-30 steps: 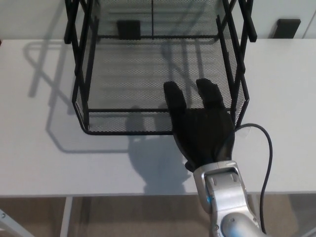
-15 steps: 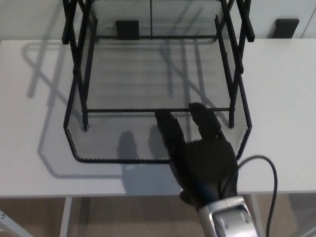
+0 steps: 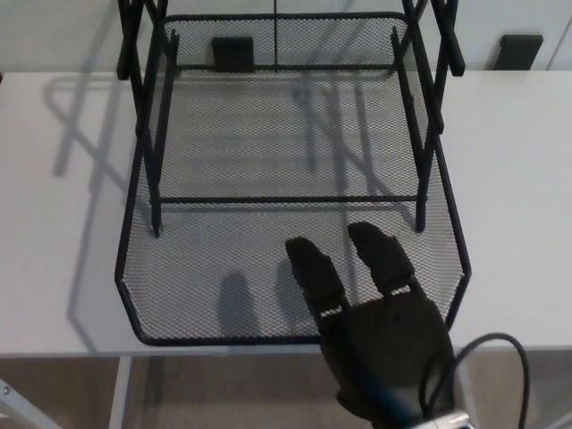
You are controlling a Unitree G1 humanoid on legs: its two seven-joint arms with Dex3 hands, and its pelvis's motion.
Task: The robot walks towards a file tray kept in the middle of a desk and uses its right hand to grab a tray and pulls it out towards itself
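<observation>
Judging from how things lie now, the pull is almost complete. The tray (image 3: 268, 268) sticks far out of the rack (image 3: 147, 98), and its front rim reaches nearly the near edge of the desk (image 3: 63, 179). Only the back part of the tray sits under the rack's frame, between the upright posts. What is left seems small: maybe a last short pull, then to let go and take the hand away. If it comes much more forward, the tray could hang over the desk edge, so I think care is needed.

The right hand (image 3: 380, 340) enters from the bottom right of the head view, palm down. Its two thick fingers (image 3: 313, 268) point away from the robot, a little apart from each other, and lie over the front rim onto the mesh floor near the front right corner. The palm covers the rim there, so the hand hooks the tray rather than pinching it; the thumb is hidden. The left hand does not show.
</observation>
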